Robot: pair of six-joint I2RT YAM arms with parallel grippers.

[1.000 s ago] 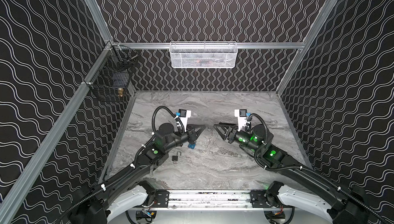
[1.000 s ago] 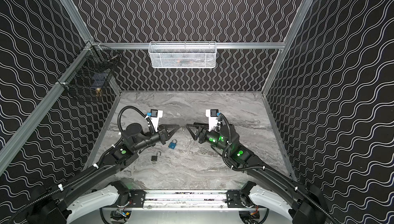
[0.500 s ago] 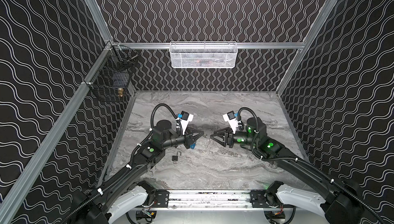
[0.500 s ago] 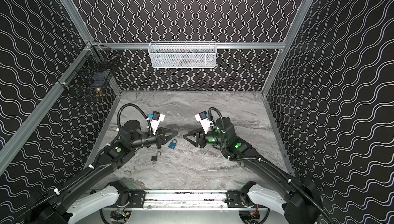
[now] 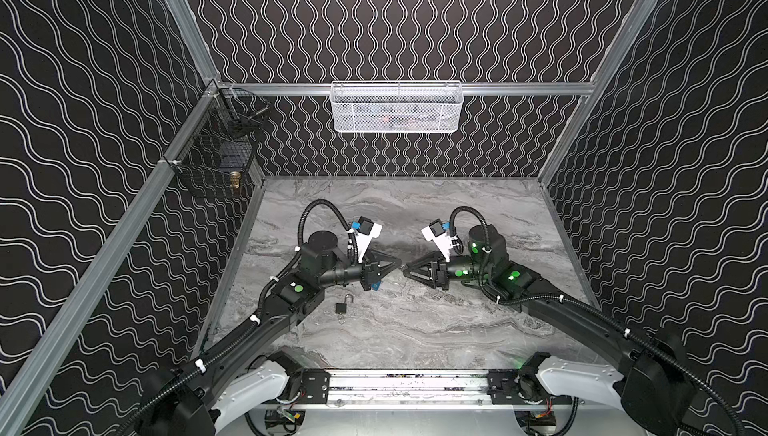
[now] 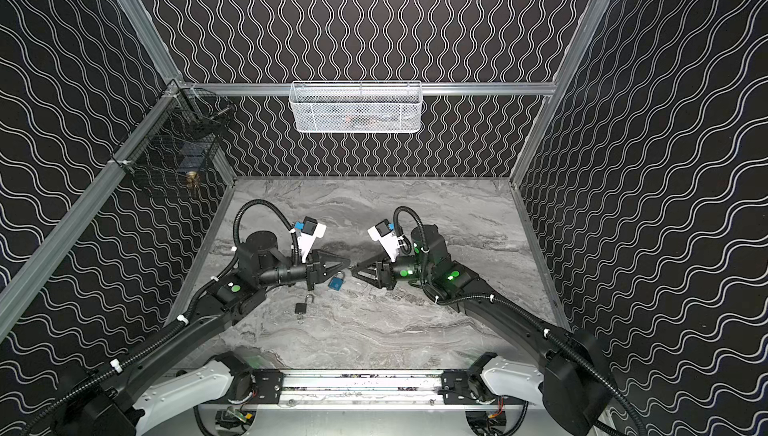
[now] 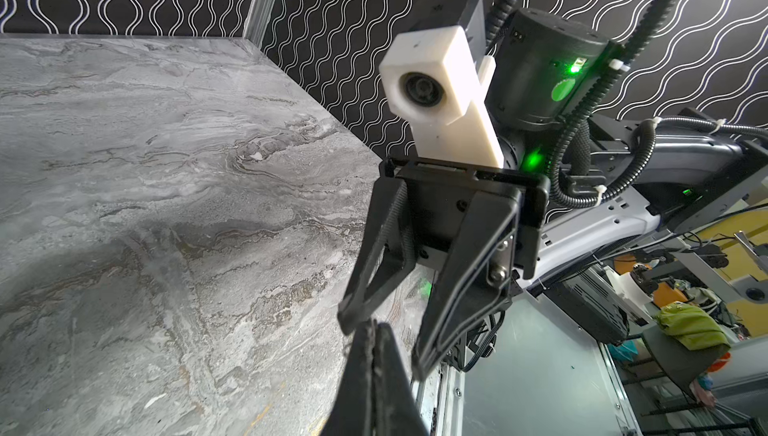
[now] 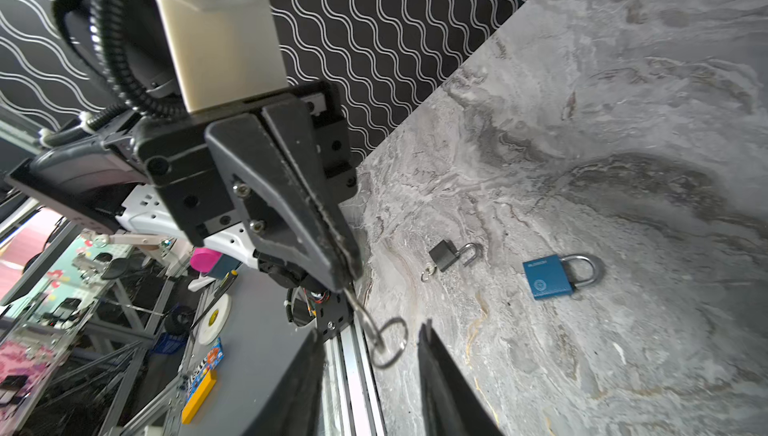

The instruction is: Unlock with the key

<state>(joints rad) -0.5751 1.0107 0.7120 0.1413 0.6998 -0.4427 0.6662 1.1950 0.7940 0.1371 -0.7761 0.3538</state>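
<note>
Raised high above the blue padlock (image 8: pixel 546 276) on the table (image 8: pixel 623 81), the left gripper (image 8: pixel 347 282) is pressed together on the key (image 8: pixel 360 308), whose long axis runs rightward out of its tip. The key's ringed end hangs between the spread fingers of the right gripper (image 8: pixel 372 333), just right of the blue padlock, untouched as far as I can judge.

Black walls (image 5: pixel 395 18) ribbed with white wavy lines and silver frame rails (image 5: pixel 282 88) surround a grey, marble-veined bench (image 5: pixel 415 330). One padlock (image 8: pixel 547 277) is blue with a silver shackle, and a smaller padlock (image 8: pixel 443 255) is black. The left end effector (image 8: pixel 348 279) and right end effector (image 5: pixel 405 272) are matte black. Green lights dot the black robot arms (image 5: pixel 573 309), and the wrist camera housing (image 7: pixel 428 89) is white. The key (image 8: pixel 363 313) and its ring are silver. The mesh basket (image 5: pixel 397 108) is white and the wire basket (image 5: pixel 216 164) is black.
</note>
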